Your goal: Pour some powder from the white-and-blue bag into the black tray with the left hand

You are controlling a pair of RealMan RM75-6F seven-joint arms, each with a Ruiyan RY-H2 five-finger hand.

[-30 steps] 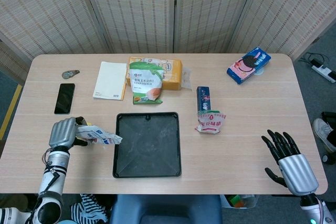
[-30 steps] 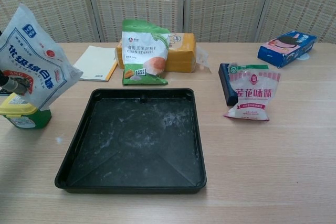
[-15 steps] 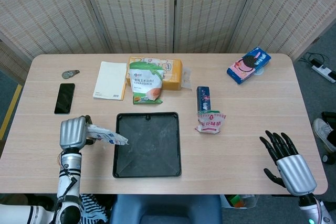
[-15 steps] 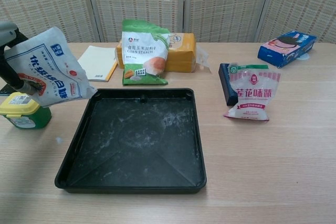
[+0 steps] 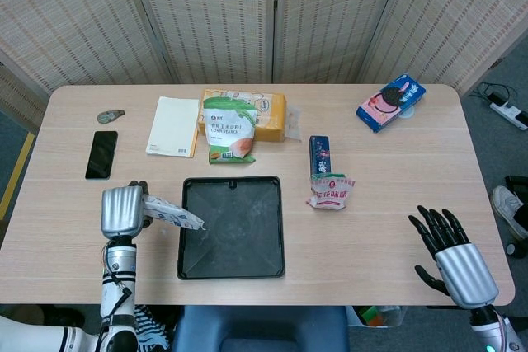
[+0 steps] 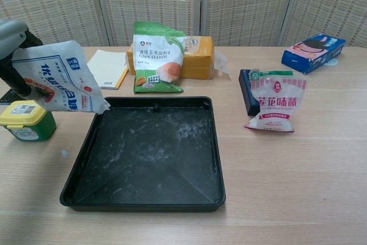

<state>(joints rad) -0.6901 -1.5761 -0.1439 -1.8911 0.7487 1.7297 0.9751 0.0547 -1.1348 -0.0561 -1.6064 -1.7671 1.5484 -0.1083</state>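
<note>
- The left hand point(image 5: 121, 211) grips the white-and-blue bag point(image 6: 59, 84) near the table's front-left corner; the bag's long axis runs rightward from the hand, tipped down.
- The bag's lower corner hangs just over the left rim of the black tray point(image 5: 231, 227). No powder stream shows, so the pour probably needs more tilt.
- The right hand point(image 5: 452, 256) hovers at the front-right corner, fingers spread, holding nothing, well apart from the tray.
</note>
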